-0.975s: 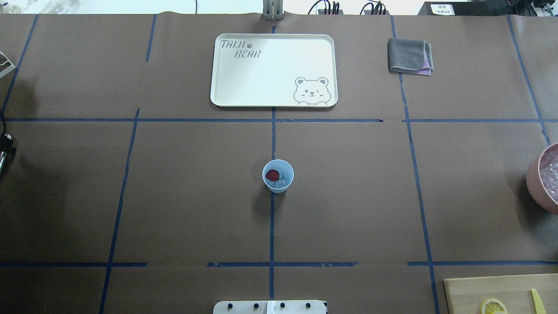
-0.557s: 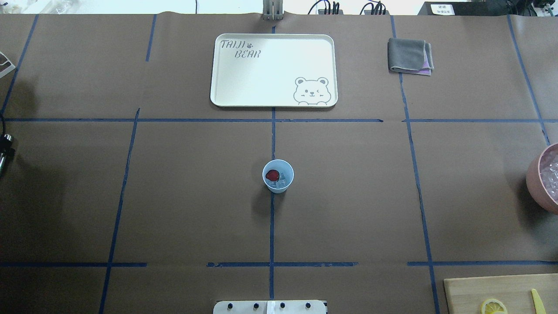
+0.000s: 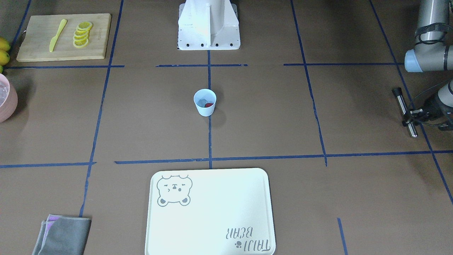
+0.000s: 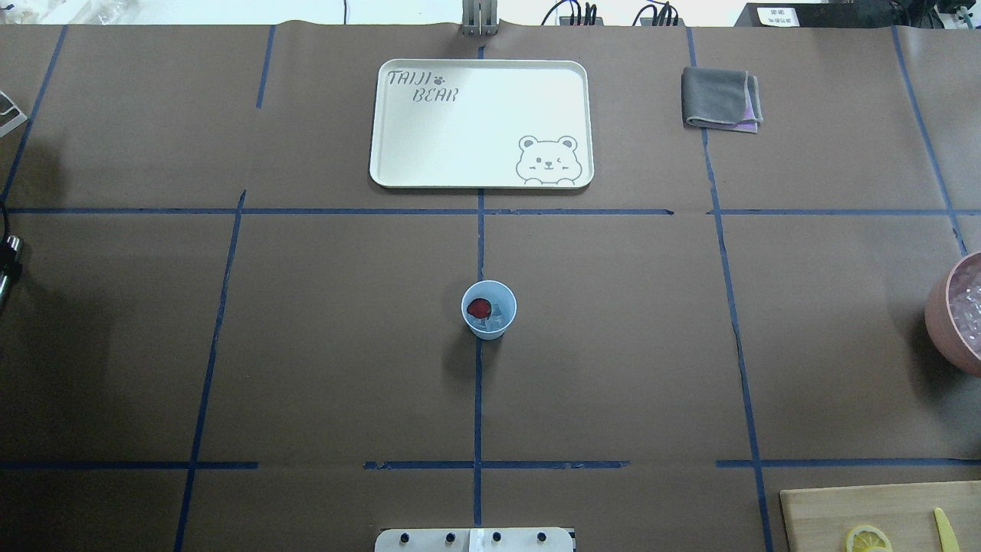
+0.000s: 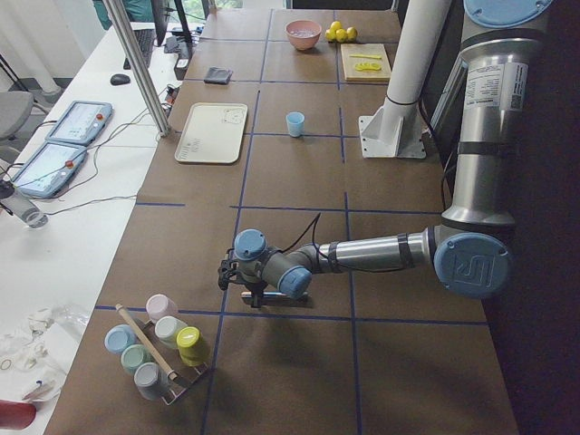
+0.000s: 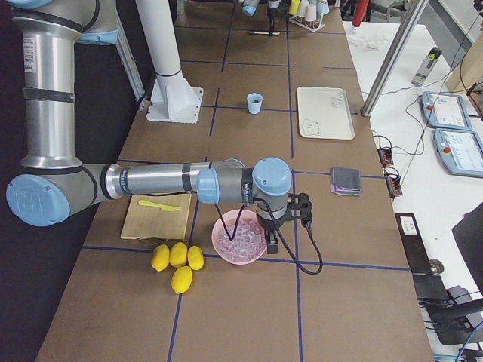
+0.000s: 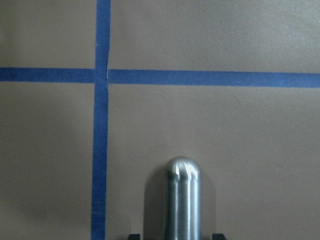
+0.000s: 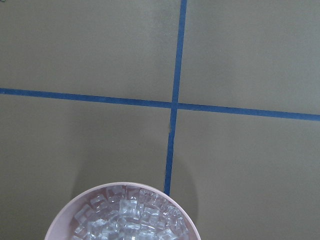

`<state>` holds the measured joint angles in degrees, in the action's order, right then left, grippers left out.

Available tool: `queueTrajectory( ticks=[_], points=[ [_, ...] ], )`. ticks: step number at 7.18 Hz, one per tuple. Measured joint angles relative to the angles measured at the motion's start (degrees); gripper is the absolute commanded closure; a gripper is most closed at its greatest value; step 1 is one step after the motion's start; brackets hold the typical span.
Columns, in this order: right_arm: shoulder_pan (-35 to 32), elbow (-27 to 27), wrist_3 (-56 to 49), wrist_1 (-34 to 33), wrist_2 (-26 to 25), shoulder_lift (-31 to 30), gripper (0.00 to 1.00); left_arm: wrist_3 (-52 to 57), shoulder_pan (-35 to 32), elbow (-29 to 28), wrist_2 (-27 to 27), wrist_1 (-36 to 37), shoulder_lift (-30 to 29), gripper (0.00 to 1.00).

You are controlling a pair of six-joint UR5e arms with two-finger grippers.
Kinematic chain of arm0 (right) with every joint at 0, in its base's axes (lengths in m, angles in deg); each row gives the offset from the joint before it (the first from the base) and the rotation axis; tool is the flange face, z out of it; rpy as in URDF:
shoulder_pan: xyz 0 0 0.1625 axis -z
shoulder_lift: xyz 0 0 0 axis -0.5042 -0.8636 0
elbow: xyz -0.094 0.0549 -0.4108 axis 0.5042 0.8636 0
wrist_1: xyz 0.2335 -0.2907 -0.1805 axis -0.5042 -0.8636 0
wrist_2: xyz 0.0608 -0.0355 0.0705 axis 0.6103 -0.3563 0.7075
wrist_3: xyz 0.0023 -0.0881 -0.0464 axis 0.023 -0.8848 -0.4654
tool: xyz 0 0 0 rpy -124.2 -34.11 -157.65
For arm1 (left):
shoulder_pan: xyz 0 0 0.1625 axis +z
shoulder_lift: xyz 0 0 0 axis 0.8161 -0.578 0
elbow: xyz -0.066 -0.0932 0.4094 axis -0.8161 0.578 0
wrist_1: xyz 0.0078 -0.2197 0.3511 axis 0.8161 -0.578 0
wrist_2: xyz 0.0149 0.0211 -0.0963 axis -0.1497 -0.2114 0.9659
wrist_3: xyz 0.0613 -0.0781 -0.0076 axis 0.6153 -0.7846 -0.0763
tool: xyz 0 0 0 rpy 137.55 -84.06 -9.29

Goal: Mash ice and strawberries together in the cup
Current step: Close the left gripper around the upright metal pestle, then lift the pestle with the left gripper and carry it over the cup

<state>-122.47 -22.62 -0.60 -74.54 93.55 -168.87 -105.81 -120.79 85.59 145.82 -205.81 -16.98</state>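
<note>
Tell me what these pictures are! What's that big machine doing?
It's a robot with two arms at a brown table. Cameras look from above, the front, both ends, and each wrist. In the middle stands a blue cup with a strawberry and ice cubes inside. The left hand is closing on a metal stick, far from the cup. The right hand hangs over a pink bowl of more ice; I can't tell if it's open. There's also a bear tray, a cloth and lemon slices.
</note>
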Motion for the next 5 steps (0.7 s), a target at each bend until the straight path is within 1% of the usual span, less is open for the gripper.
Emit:
queueTrajectory(
  ticks=[1,2,4,5],
  points=[
    [0.0,0.0,0.0,0.0,0.0,0.0,0.01,-0.1,0.0,0.0,0.0,0.0,0.0,0.93],
    [0.0,-0.1,0.0,0.0,0.1,0.0,0.01,-0.1,0.0,0.1,0.0,0.0,0.0,1.00],
    [0.0,-0.2,0.0,0.0,0.2,0.0,0.01,0.0,-0.1,0.6,0.3,0.1,-0.1,1.00],
    [0.0,-0.4,0.0,0.0,0.2,0.0,0.01,0.2,-0.2,1.9,0.5,0.3,-0.1,1.00]
  ],
)
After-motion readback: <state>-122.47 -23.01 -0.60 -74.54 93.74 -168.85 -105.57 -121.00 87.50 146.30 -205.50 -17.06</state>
